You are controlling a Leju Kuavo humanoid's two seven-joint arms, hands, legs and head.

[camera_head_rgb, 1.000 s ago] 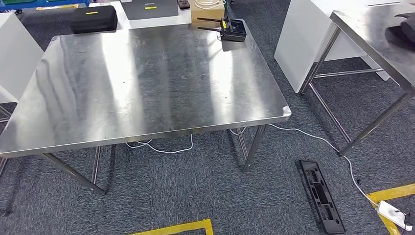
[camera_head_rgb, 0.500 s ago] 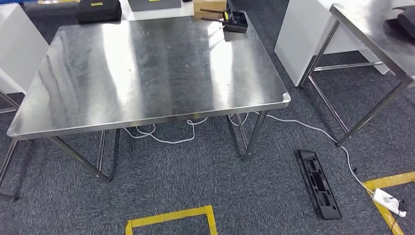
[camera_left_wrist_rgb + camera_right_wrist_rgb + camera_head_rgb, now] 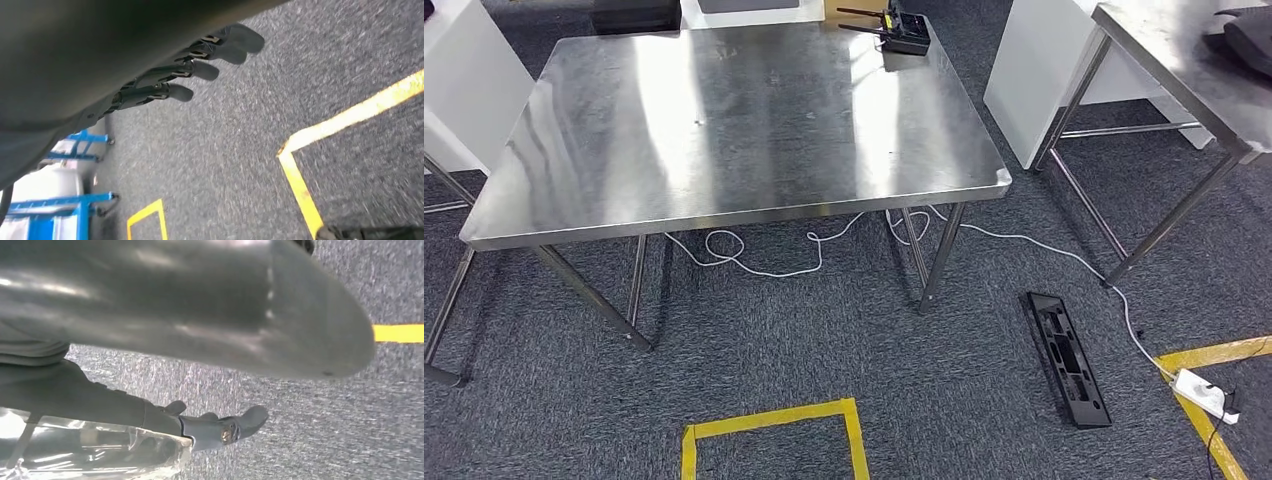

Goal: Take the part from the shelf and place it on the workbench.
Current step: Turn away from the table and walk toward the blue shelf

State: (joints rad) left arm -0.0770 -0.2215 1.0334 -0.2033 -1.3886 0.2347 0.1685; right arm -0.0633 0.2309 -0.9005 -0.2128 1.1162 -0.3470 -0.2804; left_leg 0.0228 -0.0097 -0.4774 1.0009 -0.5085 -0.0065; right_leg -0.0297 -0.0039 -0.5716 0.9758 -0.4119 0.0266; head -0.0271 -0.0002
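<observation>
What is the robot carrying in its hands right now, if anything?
The right hand holds nothing. The left hand holds nothing.

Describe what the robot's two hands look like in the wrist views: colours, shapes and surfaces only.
The left hand has slim dark fingers with rounded, smooth grey-black tips and thin metallic linkages running along them. The right hand shows a thick, glossy grey thumb with a rounded end, darker grey fingers behind it, and a small round metal fastener on one of them.

Steel workbench (image 3: pixel 724 130) carries a black antenna device (image 3: pixel 902 30); floor (image 3: pixel 824 340) grey carpet.
</observation>
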